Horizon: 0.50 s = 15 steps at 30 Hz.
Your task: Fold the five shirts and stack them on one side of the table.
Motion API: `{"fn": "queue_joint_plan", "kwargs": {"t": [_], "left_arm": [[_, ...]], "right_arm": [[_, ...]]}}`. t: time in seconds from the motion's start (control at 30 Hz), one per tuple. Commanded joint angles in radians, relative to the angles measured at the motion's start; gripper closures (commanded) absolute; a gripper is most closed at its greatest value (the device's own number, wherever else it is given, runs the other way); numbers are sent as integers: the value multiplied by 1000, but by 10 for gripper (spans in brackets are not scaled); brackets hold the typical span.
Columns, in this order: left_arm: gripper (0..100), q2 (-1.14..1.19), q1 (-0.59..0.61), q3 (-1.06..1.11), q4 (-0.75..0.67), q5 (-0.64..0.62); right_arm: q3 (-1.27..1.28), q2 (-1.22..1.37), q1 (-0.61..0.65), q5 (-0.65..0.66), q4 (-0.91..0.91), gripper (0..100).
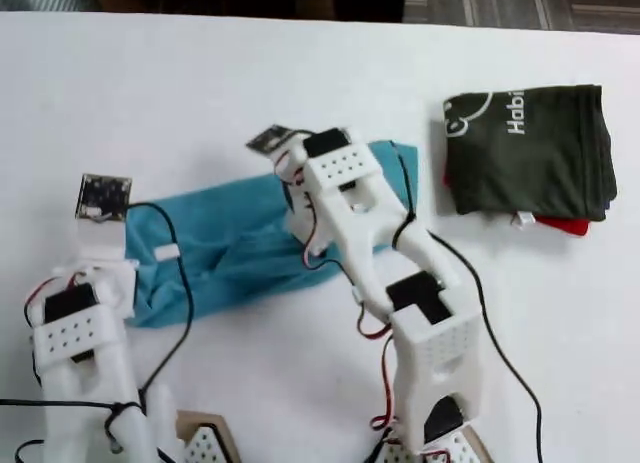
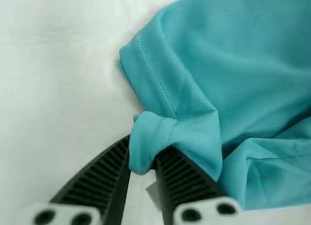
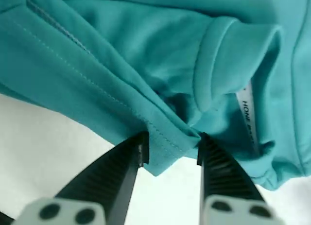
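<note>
A crumpled, soft-knit teal shirt (image 1: 225, 245) lies stretched across the middle of the white desk (image 1: 150, 93), running from about 8 o'clock to 2 o'clock in the high view.

The left wrist view gives what the overhead camera hides. The left claw (image 2: 143, 154) is clamped on a bunched knot of the stitched hem, its ribbed black fingers (image 2: 104, 169) pressed against the cloth on both sides. The rest of the teal shirt (image 2: 238, 74) spreads away over bare desk.

In the right wrist view the right claw (image 3: 172, 149) stands parted astride a flat corner of hemmed edge. Its jaws sit apart, the cloth between them is unsqueezed, and desk surface shows under the corner. That view alone shows the folded collar band (image 3: 228, 55) and a white printed label (image 3: 248, 113) inside it.

From above, the left arm (image 1: 80, 333) stands at 8 o'clock beside the shirt's end. The right arm (image 1: 350, 213) comes in from 5 o'clock, its wrist over the shirt's 2 o'clock half.

At 2 o'clock on the desk, just beside the teal cloth, a folded dark green shirt (image 1: 530, 148) with white print rests on a folded red shirt (image 1: 566, 225). Red edges peek out from under the green shirt.
</note>
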<state>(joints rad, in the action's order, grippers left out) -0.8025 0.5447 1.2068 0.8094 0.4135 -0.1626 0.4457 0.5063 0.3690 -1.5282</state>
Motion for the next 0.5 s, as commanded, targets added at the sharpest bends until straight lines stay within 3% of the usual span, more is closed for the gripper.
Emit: {"fn": "queue_joint_plan", "kwargs": {"t": [0.0, 0.3, 0.47], "left_arm": [[976, -15, -6, -12, -9, -3], [976, -15, -2, -12, -9, -3], [976, -15, -2, -12, -9, -3]], "right_arm": [[5, -65, -8, -2, 45, 832], [-3, 42, -10, -2, 65, 836], [-17, -12, -15, -9, 88, 988]]}}
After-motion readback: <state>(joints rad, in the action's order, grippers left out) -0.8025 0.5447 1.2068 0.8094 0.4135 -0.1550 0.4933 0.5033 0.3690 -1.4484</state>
